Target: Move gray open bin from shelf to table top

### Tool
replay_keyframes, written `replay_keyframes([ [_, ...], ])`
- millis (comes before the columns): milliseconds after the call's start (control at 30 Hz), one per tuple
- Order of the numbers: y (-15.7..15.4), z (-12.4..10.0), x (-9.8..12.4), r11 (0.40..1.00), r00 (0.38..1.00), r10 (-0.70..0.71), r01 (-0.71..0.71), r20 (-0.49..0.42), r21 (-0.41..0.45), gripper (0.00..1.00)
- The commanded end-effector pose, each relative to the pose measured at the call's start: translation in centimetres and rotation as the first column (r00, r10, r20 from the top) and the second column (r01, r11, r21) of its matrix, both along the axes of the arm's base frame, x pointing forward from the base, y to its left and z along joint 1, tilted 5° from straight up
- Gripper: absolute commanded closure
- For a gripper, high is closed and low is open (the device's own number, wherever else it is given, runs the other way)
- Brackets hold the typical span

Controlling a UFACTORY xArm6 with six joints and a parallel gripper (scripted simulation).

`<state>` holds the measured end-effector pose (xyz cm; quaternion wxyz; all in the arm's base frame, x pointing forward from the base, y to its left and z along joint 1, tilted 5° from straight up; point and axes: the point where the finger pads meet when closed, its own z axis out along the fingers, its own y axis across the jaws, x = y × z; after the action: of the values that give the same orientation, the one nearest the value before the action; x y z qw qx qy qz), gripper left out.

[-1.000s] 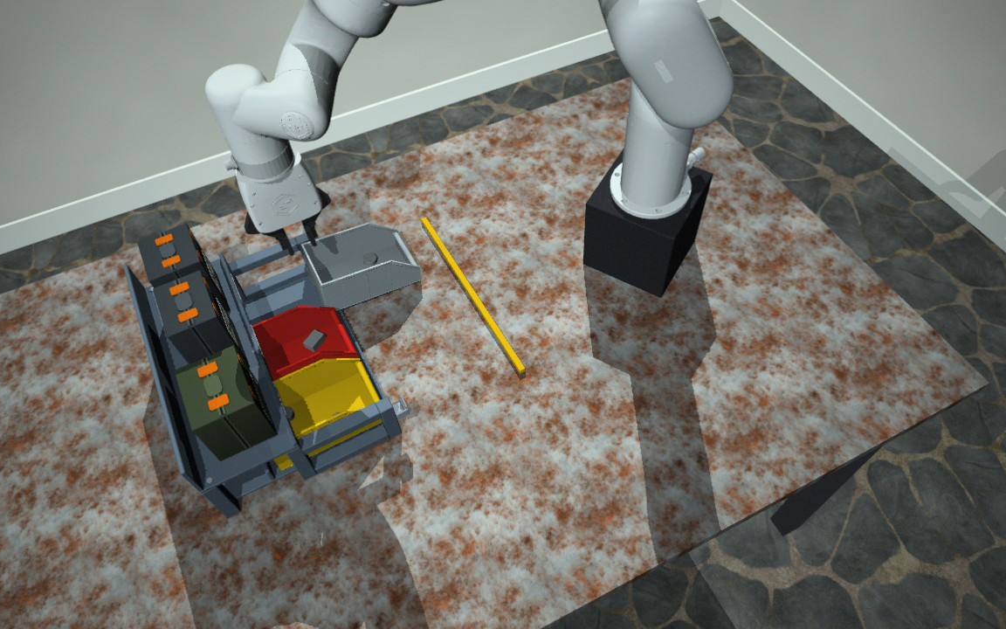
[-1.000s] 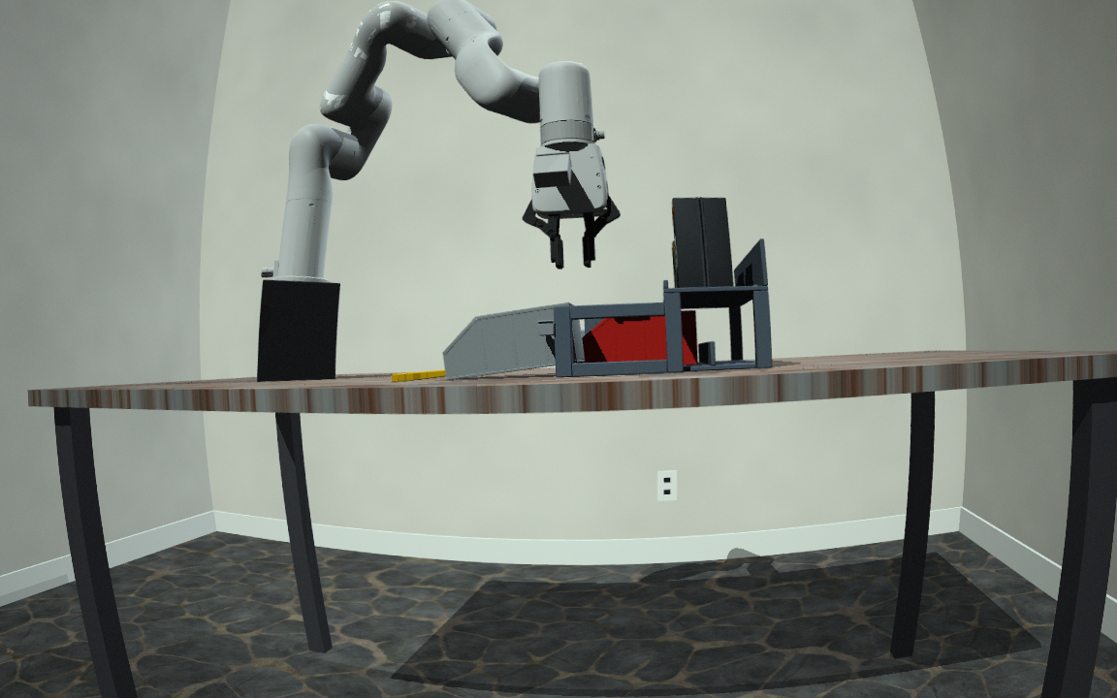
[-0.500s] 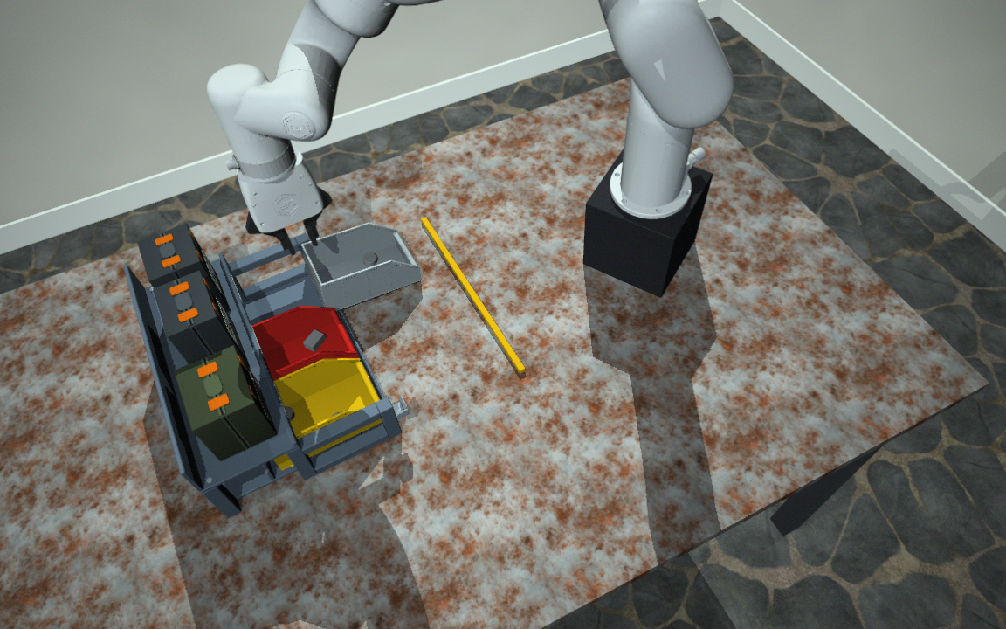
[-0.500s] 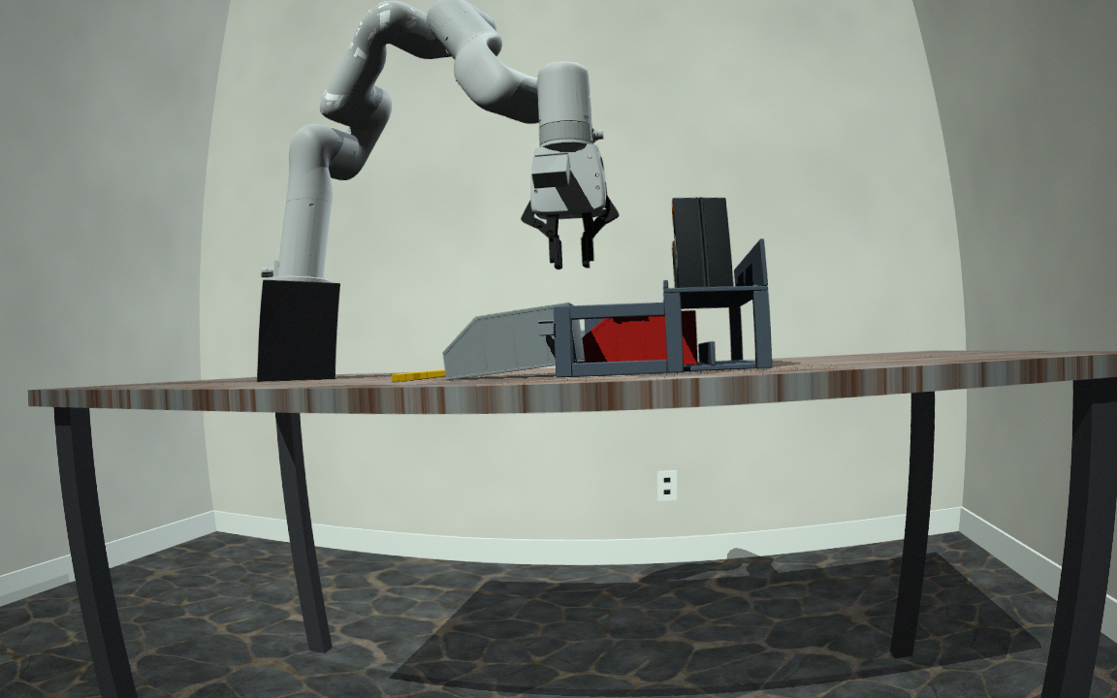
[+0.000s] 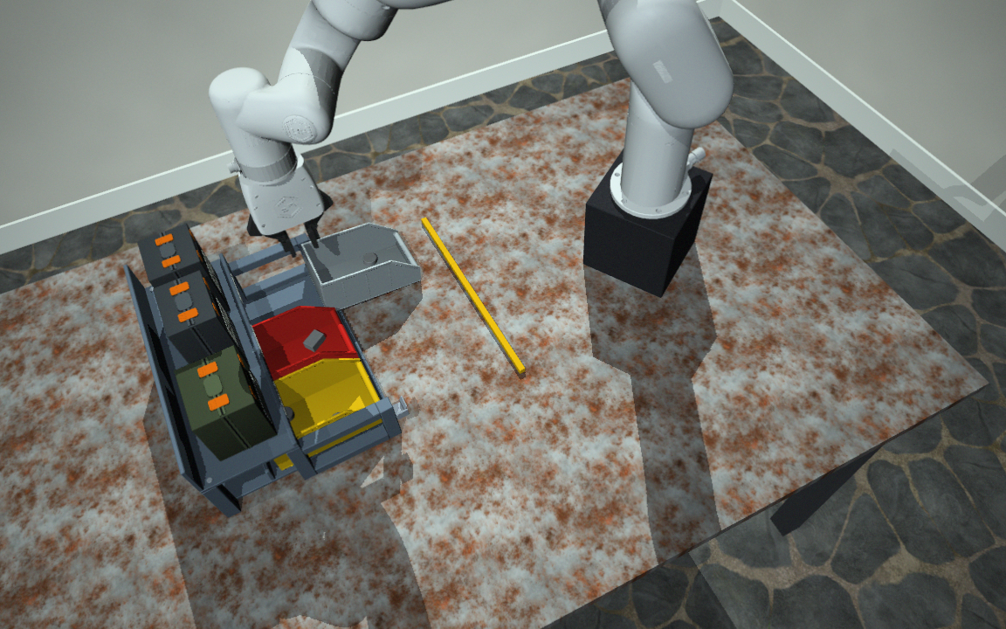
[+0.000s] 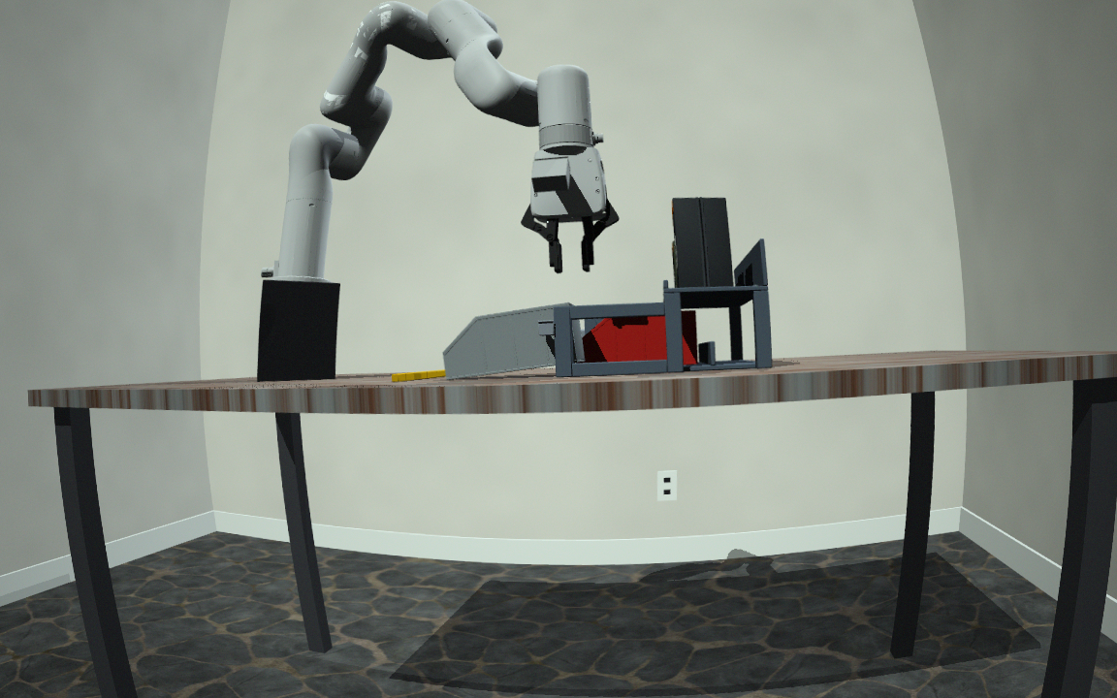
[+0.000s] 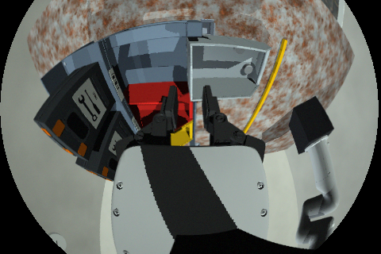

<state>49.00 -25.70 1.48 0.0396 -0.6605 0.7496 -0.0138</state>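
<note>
Matt, mottled rust-and-grey stone look across the table (image 5: pixel 647 438). Smooth plastic sheen on the gray open bin (image 5: pixel 361 266), red bin (image 5: pixel 299 336) and yellow bin (image 5: pixel 327 395). Dull painted-metal finish on the shelf (image 5: pixel 257 285). Satin white shell on the arm (image 5: pixel 663 86); matt black pincer (image 6: pixel 569 253).
</note>
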Motion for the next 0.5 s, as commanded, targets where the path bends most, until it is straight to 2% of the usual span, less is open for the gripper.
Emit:
replay_keyframes([
  [0, -0.06, -0.28, 0.15, 1.000, 1.000, 0.000, 0.000, 0.003, -0.002, 0.67],
  [333, -0.06, -0.28, 0.15, 1.000, 1.000, 0.000, 0.000, 0.003, -0.002, 0.67],
  [467, -0.04, -1.06, 0.20, 1.000, 1.000, 0.000, 0.000, 0.003, -0.002, 0.67],
])
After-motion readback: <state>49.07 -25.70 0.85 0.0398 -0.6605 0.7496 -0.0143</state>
